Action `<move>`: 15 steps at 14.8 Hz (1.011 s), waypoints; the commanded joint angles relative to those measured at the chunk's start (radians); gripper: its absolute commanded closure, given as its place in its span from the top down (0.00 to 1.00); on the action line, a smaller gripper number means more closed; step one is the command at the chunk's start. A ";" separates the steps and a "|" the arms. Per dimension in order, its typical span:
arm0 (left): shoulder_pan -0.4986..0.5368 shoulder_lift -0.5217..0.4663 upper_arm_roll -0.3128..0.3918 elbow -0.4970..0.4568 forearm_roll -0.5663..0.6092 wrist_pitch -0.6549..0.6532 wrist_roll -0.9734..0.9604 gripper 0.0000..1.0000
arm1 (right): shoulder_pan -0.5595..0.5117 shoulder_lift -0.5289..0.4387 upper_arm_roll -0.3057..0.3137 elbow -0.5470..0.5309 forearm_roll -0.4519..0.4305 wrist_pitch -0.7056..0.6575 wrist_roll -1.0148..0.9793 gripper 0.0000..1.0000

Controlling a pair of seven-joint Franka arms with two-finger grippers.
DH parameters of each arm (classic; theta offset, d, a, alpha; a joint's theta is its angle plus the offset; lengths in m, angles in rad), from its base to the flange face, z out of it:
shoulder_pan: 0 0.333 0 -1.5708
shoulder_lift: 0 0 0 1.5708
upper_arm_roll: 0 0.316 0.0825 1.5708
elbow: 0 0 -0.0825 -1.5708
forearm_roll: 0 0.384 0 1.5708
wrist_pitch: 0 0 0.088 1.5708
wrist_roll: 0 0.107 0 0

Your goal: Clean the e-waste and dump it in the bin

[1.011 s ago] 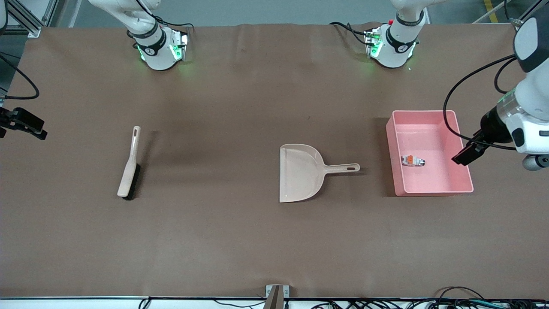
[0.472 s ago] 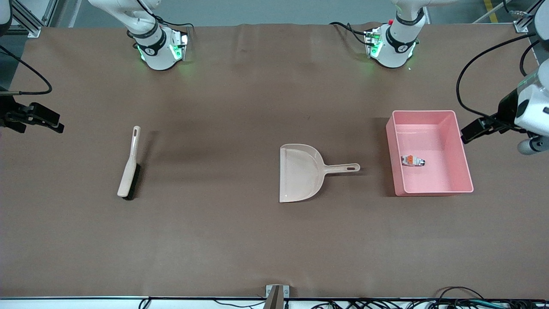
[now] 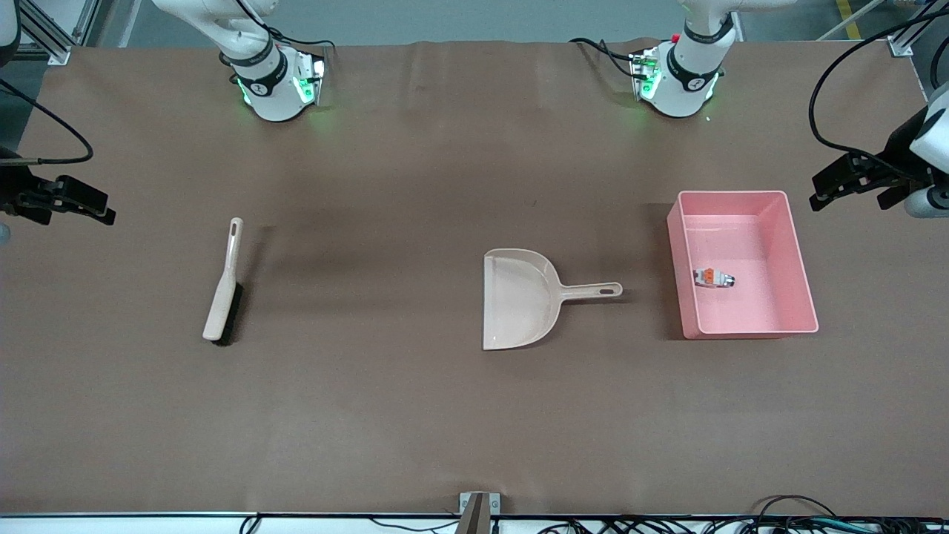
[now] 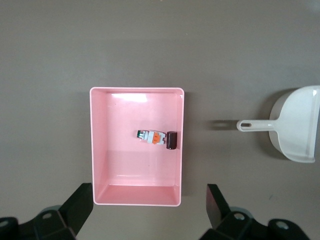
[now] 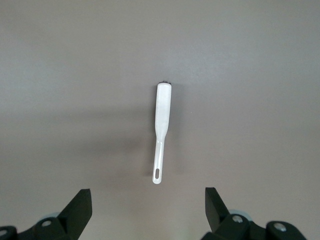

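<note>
Since a second ago the left gripper has pulled up and away from the bin, and the right gripper has drifted slightly inward at its end of the table.

That pink tub stands toward the left arm's end of the table. Both pieces of e-waste lie on its floor near the middle: the white part with green and orange marks and the small black block touching its end. In the front view the white part sits at about 9 o'clock from the bin's centre.

Empty and with jaws spread wide, the left gripper hangs at roughly 1 o'clock from the bin, so the e-waste lies toward 7 o'clock of it.

Well apart from the bin, the dustpan lies empty, handle pointing to 3 o'clock. The brush lies toward the right arm's end, at 5 o'clock from the right gripper, which is also spread and holds nothing.
</note>
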 commanded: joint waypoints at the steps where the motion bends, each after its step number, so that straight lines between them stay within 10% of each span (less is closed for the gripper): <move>1: -0.002 0.001 0.006 0.035 -0.023 -0.012 0.032 1.00 | -0.011 -0.009 0.000 -0.004 0.012 -0.007 -0.009 1.00; 15: -0.012 0.066 -0.007 0.106 -0.002 -0.100 -0.086 1.00 | -0.006 -0.009 0.000 -0.044 0.009 0.052 -0.011 1.00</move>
